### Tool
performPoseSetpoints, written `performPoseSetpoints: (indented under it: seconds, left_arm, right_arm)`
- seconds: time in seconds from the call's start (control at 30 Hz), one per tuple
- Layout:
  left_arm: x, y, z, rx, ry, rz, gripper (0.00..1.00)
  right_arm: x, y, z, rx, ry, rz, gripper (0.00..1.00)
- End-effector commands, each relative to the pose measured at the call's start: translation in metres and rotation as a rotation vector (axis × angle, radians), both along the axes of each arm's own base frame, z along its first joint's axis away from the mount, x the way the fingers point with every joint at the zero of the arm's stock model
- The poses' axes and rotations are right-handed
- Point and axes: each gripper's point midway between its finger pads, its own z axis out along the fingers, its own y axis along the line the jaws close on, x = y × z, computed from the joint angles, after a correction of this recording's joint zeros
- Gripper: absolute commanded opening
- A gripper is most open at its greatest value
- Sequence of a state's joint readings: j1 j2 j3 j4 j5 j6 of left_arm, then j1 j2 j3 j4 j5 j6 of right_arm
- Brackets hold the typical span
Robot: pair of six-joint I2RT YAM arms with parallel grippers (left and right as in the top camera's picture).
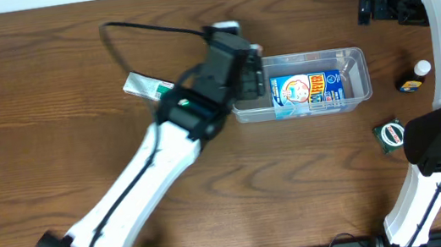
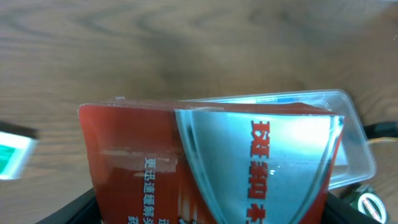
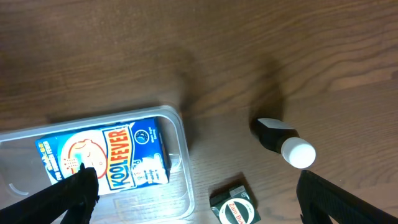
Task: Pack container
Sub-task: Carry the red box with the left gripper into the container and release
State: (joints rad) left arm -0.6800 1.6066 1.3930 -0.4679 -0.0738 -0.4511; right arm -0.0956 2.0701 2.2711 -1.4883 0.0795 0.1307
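Observation:
The clear plastic container (image 1: 356, 71) lies right of centre with a blue Kool Fever carton (image 1: 309, 93) inside it. My left gripper (image 1: 250, 77) is over the container's left end, shut on a red and silver packet (image 2: 205, 162) that fills the left wrist view. The container's rim (image 2: 354, 146) shows behind the packet. In the overhead view the gripper hides the packet. My right gripper (image 1: 379, 2) is raised at the far right, open and empty (image 3: 205, 199). Below it lie the container's right end (image 3: 181, 149) and the carton (image 3: 106, 158).
A small dark bottle with a white cap (image 1: 415, 78) (image 3: 285, 142) and a green Zam-Buk box (image 1: 390, 135) (image 3: 235, 205) lie right of the container. A white and green box (image 1: 147, 85) (image 2: 12, 152) lies left of it.

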Motion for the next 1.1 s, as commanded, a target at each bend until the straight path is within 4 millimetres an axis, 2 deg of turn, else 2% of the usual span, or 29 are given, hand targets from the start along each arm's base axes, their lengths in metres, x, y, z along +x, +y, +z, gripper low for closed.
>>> performPoseSetpoints:
  seconds: [0.0, 0.27, 0.5, 0.63, 0.9, 1.07]
  left_arm:
    - [0.007, -0.018, -0.012, -0.001, 0.023, -0.004, 0.63]
    - [0.020, -0.022, -0.050, 0.068, 0.069, 0.008, 0.63]
    - [0.024, -0.032, -0.062, 0.090, 0.053, -0.005, 0.63]
    - [0.023, -0.035, -0.076, 0.141, 0.049, 0.006, 0.62]
    - [0.028, -0.034, -0.100, 0.204, 0.051, 0.034, 0.63]
    - [0.033, -0.023, -0.111, 0.266, 0.041, 0.076, 0.63]
  right_arm:
    - [0.001, -0.002, 0.004, -0.002, -0.014, -0.022, 0.99]
    - [0.001, -0.002, 0.004, -0.002, -0.014, -0.022, 0.99]
    - [0.001, -0.002, 0.004, -0.002, -0.014, -0.022, 0.99]
    - [0.001, -0.002, 0.004, -0.002, -0.014, -0.022, 0.99]
    - [0.001, -0.002, 0.004, -0.002, -0.014, -0.022, 0.99]
    - [0.001, -0.003, 0.004, -0.002, -0.015, -0.023, 0.99]
